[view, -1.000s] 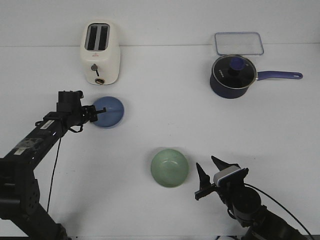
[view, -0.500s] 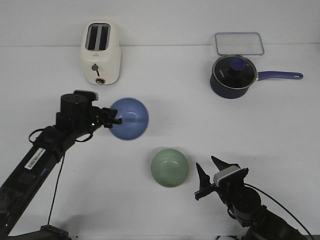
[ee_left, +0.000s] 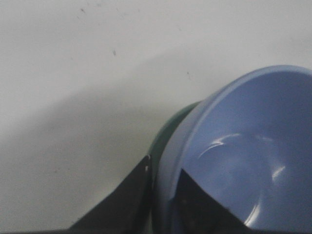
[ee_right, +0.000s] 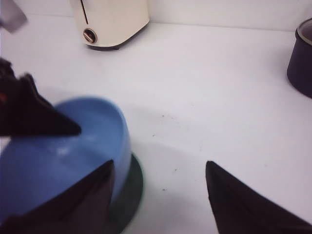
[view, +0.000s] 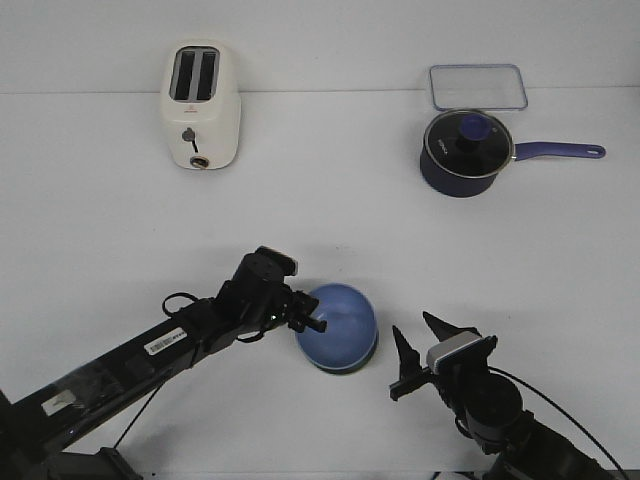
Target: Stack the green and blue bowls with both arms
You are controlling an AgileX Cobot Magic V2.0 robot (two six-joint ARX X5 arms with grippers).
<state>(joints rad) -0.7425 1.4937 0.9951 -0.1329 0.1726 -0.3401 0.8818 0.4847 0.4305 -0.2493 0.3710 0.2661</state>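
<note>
The periwinkle blue bowl sits over the sage green bowl, tilted a little. Only a dark sliver of the green bowl shows under it, and I cannot tell whether the two touch. My left gripper is shut on the blue bowl's rim, one finger inside and one outside. The left wrist view shows the blue bowl, the green bowl's edge and the left gripper. My right gripper is open and empty just right of the bowls. In the right wrist view the right gripper stands beside the blue bowl and the green rim.
A cream toaster stands at the back left and also shows in the right wrist view. A dark navy saucepan with a lid and long handle stands at the back right, with a clear container behind it.
My left arm has carried the blue bowl from the left, near the toaster, rightward and toward the front, over the green bowl, which it now covers. The right arm has not moved.
</note>
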